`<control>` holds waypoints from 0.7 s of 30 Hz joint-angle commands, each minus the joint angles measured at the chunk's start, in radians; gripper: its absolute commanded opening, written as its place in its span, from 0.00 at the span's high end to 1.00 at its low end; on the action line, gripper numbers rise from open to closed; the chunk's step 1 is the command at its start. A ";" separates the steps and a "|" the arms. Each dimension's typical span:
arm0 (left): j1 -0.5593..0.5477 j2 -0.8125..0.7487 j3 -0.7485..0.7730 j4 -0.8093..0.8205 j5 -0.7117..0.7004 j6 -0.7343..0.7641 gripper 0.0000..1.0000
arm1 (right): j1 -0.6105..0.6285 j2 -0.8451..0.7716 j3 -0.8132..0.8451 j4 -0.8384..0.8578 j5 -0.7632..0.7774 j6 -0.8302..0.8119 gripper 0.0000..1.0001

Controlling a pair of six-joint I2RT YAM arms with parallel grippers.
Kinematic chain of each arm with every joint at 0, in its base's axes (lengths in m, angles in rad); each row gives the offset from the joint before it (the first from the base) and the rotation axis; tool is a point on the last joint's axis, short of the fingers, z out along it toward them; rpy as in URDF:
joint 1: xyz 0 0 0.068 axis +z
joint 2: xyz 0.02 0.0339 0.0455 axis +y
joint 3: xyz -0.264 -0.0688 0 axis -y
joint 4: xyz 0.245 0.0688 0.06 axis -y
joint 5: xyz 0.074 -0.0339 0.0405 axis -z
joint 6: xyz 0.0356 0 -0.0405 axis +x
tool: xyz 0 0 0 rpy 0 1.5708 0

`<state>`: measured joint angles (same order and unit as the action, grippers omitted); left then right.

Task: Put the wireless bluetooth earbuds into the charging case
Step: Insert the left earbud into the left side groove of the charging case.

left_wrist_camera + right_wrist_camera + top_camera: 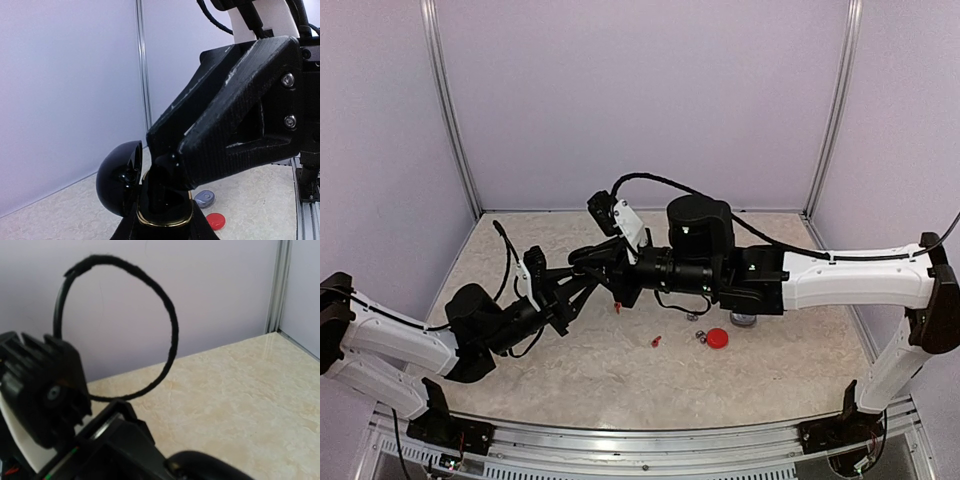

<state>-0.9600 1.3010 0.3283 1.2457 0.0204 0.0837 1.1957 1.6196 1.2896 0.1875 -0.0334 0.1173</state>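
While the open charging case (120, 177) is clamped by the left gripper (162, 232) and probed by the closed right gripper (165, 175), it could be levered loose; a red earbud (656, 341) is seen on the table (620, 390).

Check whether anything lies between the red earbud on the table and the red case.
Yes. In the top view a small silver-grey piece, likely another earbud, lies between the red earbud and the red case, right beside the case. Nothing else shows in that line. Whether the case is open cannot be told.
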 commanded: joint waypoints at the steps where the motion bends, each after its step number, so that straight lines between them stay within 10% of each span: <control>1: -0.002 -0.016 0.034 0.034 0.089 0.037 1.00 | -0.013 -0.002 0.034 -0.139 -0.028 -0.027 1.00; 21: -0.002 -0.017 0.032 0.051 0.148 0.021 1.00 | -0.036 -0.027 0.029 -0.177 -0.023 -0.035 0.78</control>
<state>-0.9550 1.3006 0.3283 1.2037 0.1005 0.0921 1.1751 1.6096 1.3174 0.0635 -0.0898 0.0971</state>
